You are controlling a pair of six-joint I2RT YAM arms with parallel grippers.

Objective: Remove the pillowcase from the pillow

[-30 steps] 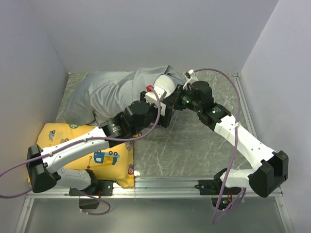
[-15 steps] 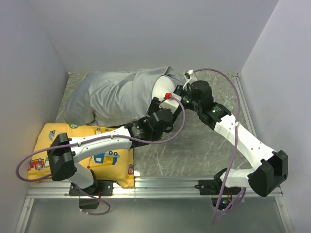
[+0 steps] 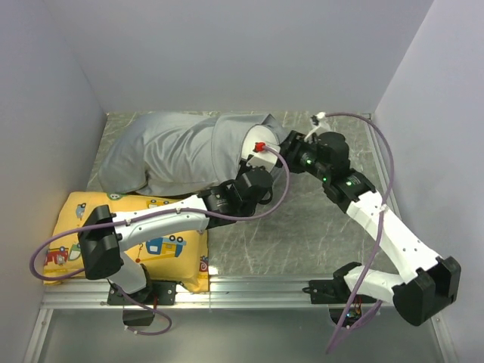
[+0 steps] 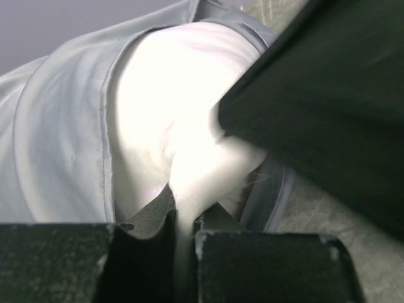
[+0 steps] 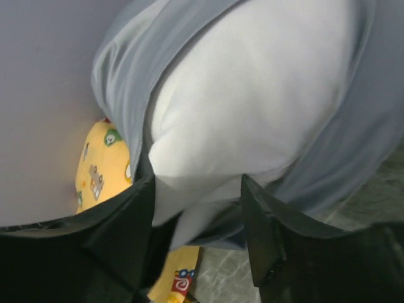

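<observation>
At 11 o'clock on the grey marbled table (image 3: 302, 219), the plump white pillow (image 4: 177, 107) poked from the 3 o'clock mouth of the wrinkled silver-grey pillowcase (image 3: 166, 151) — left pincer (image 4: 184, 228) clamped on a thin pillow fold, right pincer (image 5: 197, 189) apart — so a tug might slip or drag the case along.

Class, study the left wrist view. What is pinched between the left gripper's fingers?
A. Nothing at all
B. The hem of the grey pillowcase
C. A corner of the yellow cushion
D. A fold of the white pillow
D: in the left wrist view a fold of the white pillow runs down into the narrow gap of the left gripper, while the grey pillowcase lies off to the side.
</observation>
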